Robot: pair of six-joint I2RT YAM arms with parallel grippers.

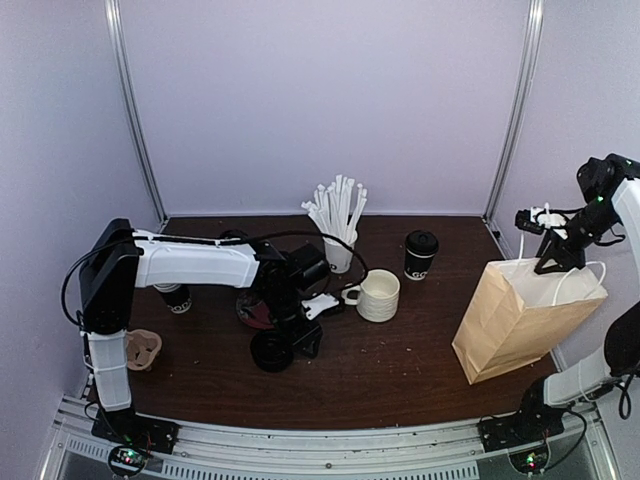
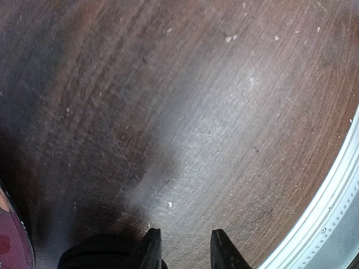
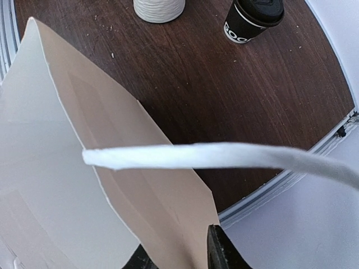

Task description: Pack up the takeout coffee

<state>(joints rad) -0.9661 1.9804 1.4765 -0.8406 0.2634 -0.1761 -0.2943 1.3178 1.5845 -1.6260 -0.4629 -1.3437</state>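
**Step in hand, as I judge it:** readying the bag, with no cup taken up.

- **Right jaws:** They stand at the top rim of the tan paper bag with white cord handles [image 1: 510, 320], which leans at the right side of the dark wooden table [image 1: 400, 380]. The paper wall runs between them, but I cannot tell whether they pinch it.
- **Left jaws:** They hang low over bare table near the centre, part open, with nothing between them. A black round object [image 2: 98, 255] lies just beside one fingertip; I cannot tell what it is.
- **Task's thing:** One black paper coffee cup with white lettering and black lid [image 1: 421, 255] stands upright toward the far side. It is near the cream ribbed ceramic mug [image 1: 378, 296] and apart from the bag.

**Next move, as I judge it:** my left jaws must straddle a cup, close on its wall below the lid, and carry it upright to the bag's mouth, which has to be kept spread.
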